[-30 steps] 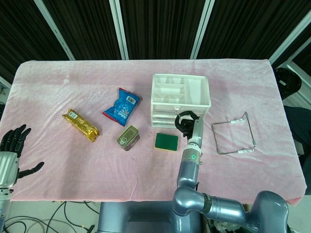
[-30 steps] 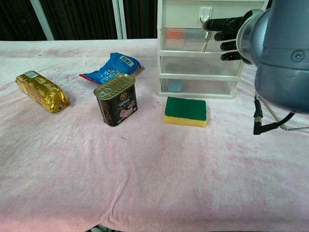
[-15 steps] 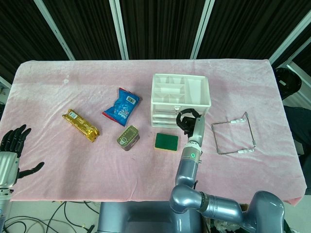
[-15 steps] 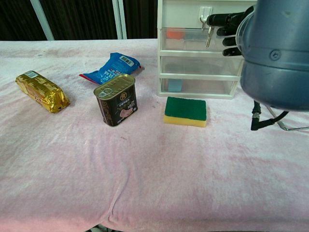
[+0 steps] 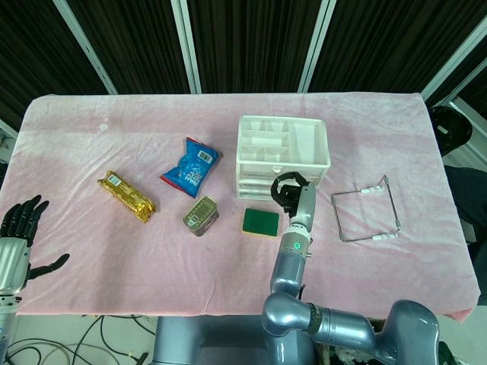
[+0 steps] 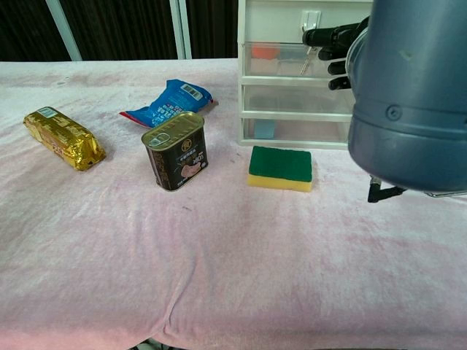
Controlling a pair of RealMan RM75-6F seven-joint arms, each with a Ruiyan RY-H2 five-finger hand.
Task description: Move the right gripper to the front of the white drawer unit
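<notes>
Now, right hand: hovering just before the drawers, black fingers curling narrow, holding a small metal key.
Drawer unit: boxy glossy white plastic, translucent fronts.
Sponge: lying at six o'clock of unit, rectangular, green scouring top.

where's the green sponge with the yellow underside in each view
Head view: the green sponge with the yellow underside lies just below centre, on the pink cloth in front of the white drawer unit, left of the right hand.
Chest view: the sponge sits right of centre, below the drawer unit.
Shared landmark: the dark rectangular tin can stands to the sponge's left in both.
</notes>
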